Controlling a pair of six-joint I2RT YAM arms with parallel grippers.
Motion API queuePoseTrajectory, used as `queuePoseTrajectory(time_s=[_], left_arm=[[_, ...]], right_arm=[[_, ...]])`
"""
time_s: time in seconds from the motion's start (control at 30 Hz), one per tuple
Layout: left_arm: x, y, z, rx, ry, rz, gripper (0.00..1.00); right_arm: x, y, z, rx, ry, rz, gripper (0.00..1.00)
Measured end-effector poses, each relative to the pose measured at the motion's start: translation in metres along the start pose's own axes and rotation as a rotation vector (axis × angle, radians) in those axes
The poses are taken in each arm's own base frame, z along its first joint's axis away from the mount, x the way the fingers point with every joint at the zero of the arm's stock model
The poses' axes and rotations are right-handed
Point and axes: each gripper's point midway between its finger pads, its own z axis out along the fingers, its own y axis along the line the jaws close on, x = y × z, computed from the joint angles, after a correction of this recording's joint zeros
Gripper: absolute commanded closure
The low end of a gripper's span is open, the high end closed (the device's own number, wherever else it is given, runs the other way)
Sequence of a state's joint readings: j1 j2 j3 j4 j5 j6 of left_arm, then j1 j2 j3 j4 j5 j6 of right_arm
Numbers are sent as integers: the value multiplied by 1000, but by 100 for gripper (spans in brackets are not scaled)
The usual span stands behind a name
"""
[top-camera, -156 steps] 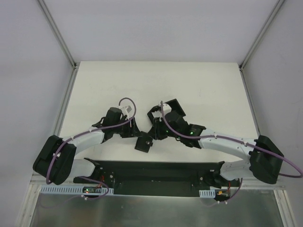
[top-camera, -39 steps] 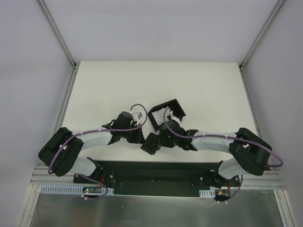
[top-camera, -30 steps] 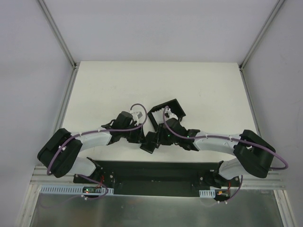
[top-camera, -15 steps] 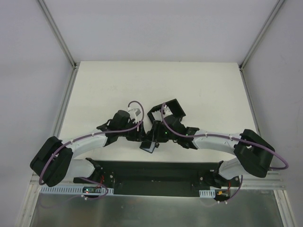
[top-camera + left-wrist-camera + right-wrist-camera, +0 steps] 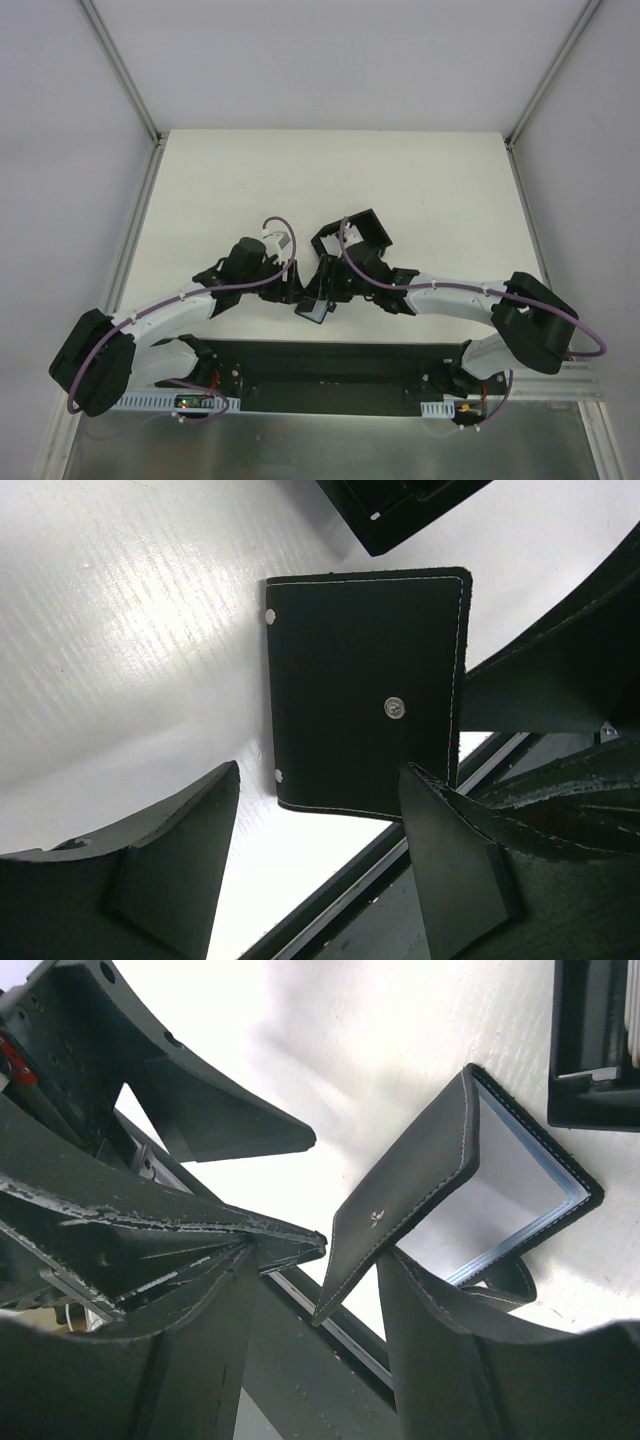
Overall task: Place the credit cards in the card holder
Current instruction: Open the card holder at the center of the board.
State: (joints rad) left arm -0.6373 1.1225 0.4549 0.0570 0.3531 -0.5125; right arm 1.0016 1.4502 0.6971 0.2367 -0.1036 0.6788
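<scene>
The card holder (image 5: 315, 311) lies near the table's front edge, between my two grippers. In the left wrist view it is a flat black wallet (image 5: 360, 680) with a round snap. The left gripper (image 5: 318, 770) (image 5: 291, 287) stands open just short of its near edge, holding nothing. In the right wrist view the card holder (image 5: 400, 1200) gapes, one flap raised over a bluish-grey inside. The right gripper (image 5: 320, 1260) (image 5: 326, 288) is open and straddles that flap, one finger (image 5: 440, 1330) inside the fold. A pale strip, perhaps the credit cards (image 5: 633, 1030), shows in the tray.
A black walled tray (image 5: 353, 236) (image 5: 590, 1090) stands just behind the card holder. The black base rail (image 5: 320, 365) (image 5: 400, 890) runs along the table's front edge, close under both grippers. The two arms' fingers nearly touch each other.
Both grippers have opened wider. The left arm has swung its elbow out to the left and drawn back a little from the card holder, which stays near the front edge.
</scene>
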Motion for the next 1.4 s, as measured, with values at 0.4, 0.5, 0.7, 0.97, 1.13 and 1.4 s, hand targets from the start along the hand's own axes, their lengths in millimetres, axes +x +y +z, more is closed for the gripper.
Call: queuePoseTrajectory(time_s=[0.4, 0.5, 0.7, 0.97, 1.13, 1.4], left_arm=[[-7, 2, -10, -9, -80, 20, 34], [-7, 3, -10, -13, -82, 24, 34], [-8, 5, -9, -19, -86, 49, 34], [-14, 4, -17, -15, -139, 86, 33], [-15, 3, -16, -7, -153, 93, 34], [-19, 1, -19, 2, -178, 104, 34]], right_arm=[[-8, 11, 1, -32, -32, 71, 50], [-9, 11, 2, -32, -33, 83, 50], [-8, 10, 5, -30, -31, 103, 48], [-11, 16, 4, -51, -44, 127, 49], [-12, 16, 4, -57, -56, 147, 51], [-19, 0, 4, -14, -112, 180, 52]])
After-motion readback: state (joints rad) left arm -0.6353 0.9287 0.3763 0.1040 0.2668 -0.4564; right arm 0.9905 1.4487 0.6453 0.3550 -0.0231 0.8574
